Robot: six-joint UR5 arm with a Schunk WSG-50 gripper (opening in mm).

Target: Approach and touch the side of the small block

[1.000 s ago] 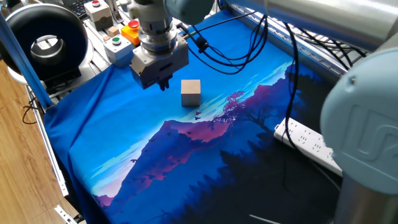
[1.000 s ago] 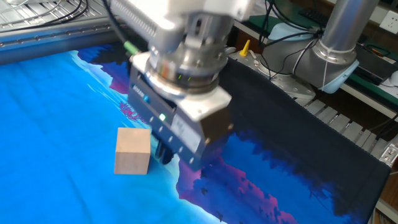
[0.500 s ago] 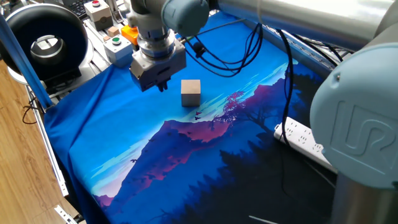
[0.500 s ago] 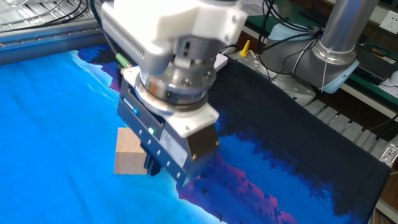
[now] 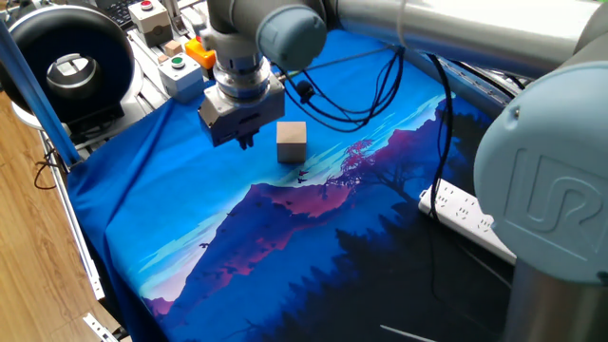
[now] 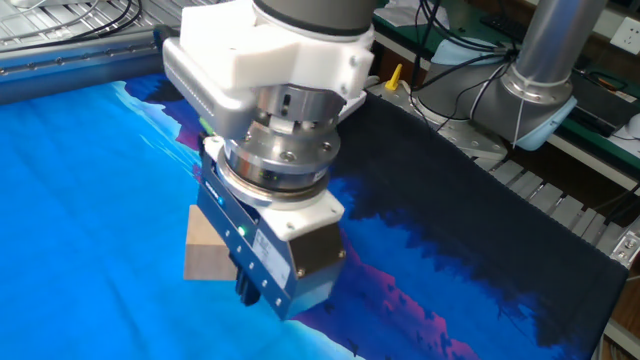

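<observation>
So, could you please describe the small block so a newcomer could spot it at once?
Start at the blue mountain-print cloth covering the table. Near its upper middle, right beside the end effector, sits the small block. It is a plain light-tan wooden cube, alone on the cloth, unlike the button boxes off the cloth's edge.

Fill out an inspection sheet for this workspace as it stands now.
Surface: blue cloth printed with a mountain scene covers the table.
Job's things: small block sits upright on the cloth, not held.
Clutter: button boxes and a black round unit beyond the cloth's edge.
Grippers: tool low beside the block; a narrow gap shows in one fixed view; nearly shut.
Cables: black cables hang over the cloth behind the block.
Surroundings: white power strip, wooden floor.
</observation>
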